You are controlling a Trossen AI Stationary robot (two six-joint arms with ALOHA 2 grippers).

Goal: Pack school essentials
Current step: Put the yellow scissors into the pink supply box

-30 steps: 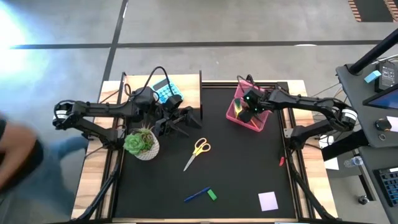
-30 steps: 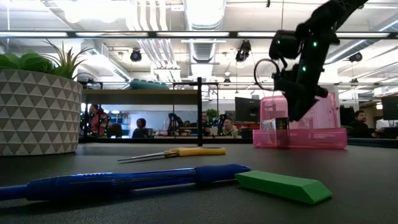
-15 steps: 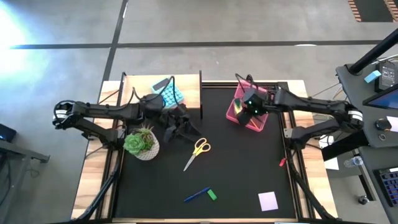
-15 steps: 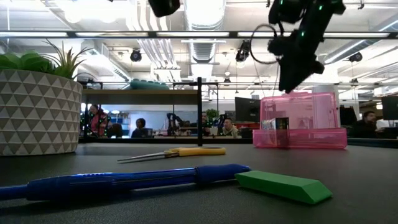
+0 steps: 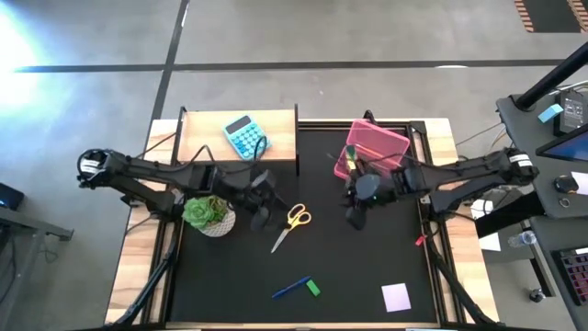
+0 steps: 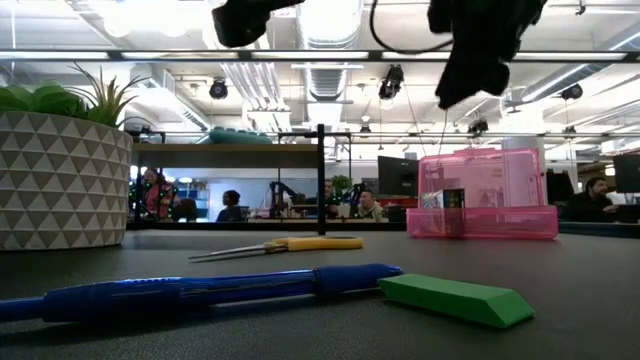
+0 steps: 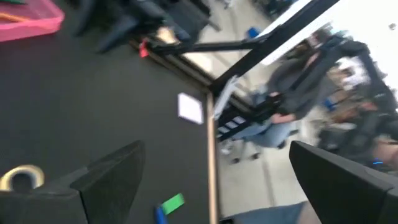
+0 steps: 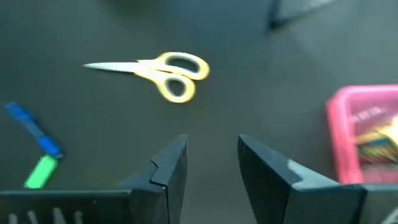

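- Scissors [image 5: 292, 222] w/ yellow handles lie flat at frame center on the black tabletop [image 5: 367, 267], blades toward lower left; also seen in low view mid-frame [image 6: 280, 246] and right wrist view [image 8: 155, 73].
- Blue pen [image 5: 290, 288] + green eraser [image 5: 313, 288] sit just beside each other, lower center; in low view they fill the foreground, pen [image 6: 200, 293] left, eraser [image 6: 455, 299] right.
- Lilac note pad [image 5: 396, 297] at lower right, well apart from the rest.
- Pink box [image 5: 377, 147] at upper right center; yellow and orange items show inside it in right wrist view [image 8: 367, 134].
- Left gripper [image 5: 259, 213] hovers just left of the scissors, right of the potted plant [image 5: 209, 212]; fingers [image 7: 106, 177] spread wide, holding nothing.
- Right gripper [image 5: 355, 215] hovers right of the scissors, below the pink box; fingers [image 8: 171, 168] partly open w/ a narrow gap, empty.
- Blue calculator [image 5: 243, 137] on the wood board at upper left center.
- People visible in the room beyond, low view and left wrist view.
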